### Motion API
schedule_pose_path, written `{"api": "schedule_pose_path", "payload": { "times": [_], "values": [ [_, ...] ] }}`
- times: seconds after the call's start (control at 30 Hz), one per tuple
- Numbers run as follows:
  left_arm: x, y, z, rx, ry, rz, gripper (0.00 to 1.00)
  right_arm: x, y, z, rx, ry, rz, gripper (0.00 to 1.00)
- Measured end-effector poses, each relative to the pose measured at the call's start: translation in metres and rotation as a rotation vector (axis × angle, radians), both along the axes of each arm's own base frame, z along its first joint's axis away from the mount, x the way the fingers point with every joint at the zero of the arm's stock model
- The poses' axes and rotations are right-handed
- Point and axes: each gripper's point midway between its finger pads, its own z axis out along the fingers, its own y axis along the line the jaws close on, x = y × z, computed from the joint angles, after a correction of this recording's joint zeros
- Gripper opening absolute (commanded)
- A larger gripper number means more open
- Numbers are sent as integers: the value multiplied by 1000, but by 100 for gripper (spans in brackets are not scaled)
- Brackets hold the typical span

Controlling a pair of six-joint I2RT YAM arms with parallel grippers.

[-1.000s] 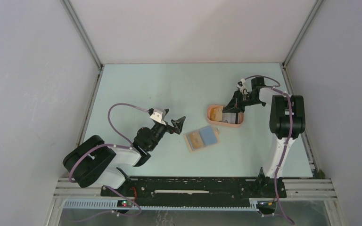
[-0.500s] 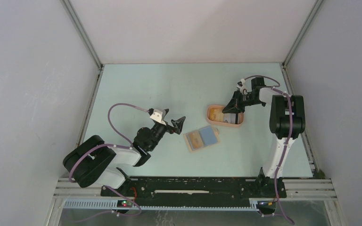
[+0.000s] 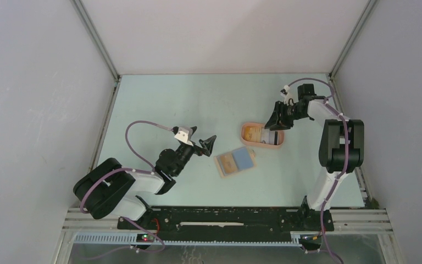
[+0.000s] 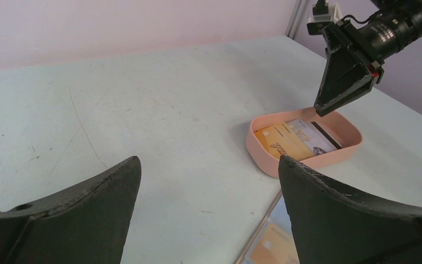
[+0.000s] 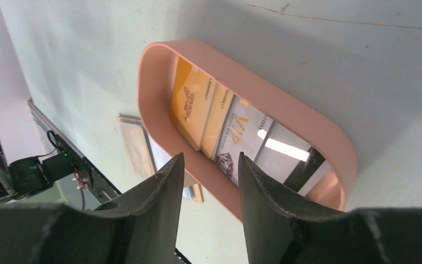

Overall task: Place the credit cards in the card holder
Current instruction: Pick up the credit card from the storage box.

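Observation:
The tan card holder (image 3: 235, 161) lies open on the table with an orange card and a blue card (image 3: 244, 158) on it; its edge shows in the left wrist view (image 4: 269, 242). More credit cards lie in the peach tray (image 3: 277, 144): an orange one (image 5: 189, 107), a white VIP one and another with a dark stripe (image 5: 242, 137). My right gripper (image 3: 272, 123) hovers just above the tray's right part, jaws narrowly apart and empty (image 5: 209, 159). My left gripper (image 3: 204, 144) is wide open and empty, left of the card holder (image 4: 209, 162).
The peach tray (image 4: 264, 151) stands right of centre, just behind the card holder. Side walls with metal rails border the pale green table on the left and right. The right arm's upright link (image 3: 338, 146) stands right of the tray.
My right arm has shifted slightly back and to the right, lifting its gripper slightly above the tray with nothing in it. The left arm, cards and card holder have not moved.

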Motion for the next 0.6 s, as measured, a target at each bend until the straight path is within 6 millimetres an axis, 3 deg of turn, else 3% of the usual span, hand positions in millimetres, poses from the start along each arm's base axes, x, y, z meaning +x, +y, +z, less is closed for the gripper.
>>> {"api": "schedule_pose_path", "payload": {
  "times": [0.37,0.6],
  "values": [
    [0,0,4,-10,-11,0,100,-7,-6,-32,-117,61,9,53],
    [0,0,5,-13,-15,0,100,-13,12,-41,-122,81,58,54]
  ]
}}
